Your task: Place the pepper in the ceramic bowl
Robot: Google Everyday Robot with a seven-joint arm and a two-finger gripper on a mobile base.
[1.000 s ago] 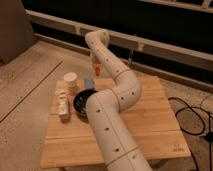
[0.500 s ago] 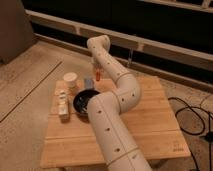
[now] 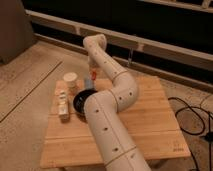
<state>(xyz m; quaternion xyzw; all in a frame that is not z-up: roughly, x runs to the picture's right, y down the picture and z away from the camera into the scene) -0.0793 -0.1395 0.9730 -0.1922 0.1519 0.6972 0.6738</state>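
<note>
1. The arm (image 3: 112, 97) is white, dotted with small dark holes.
2. The gripper (image 3: 91, 79), just above the ceramic bowl (image 3: 78, 104) at its 12 o'clock, carries the red-orange pepper (image 3: 94, 75).
3. The ceramic bowl is glossy blue-black.
4. The cup (image 3: 70, 80), at the bowl's 11 o'clock, is cream.
5. The table (image 3: 150, 122) is pale, striped wood.
6. The cable (image 3: 192, 117), at the table's 3 o'clock, is black.

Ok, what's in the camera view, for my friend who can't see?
The gripper of a white robot arm, shut on a small red-orange pepper, hangs near a round dark ceramic bowl on a wooden table, beside a cream cup.
</note>
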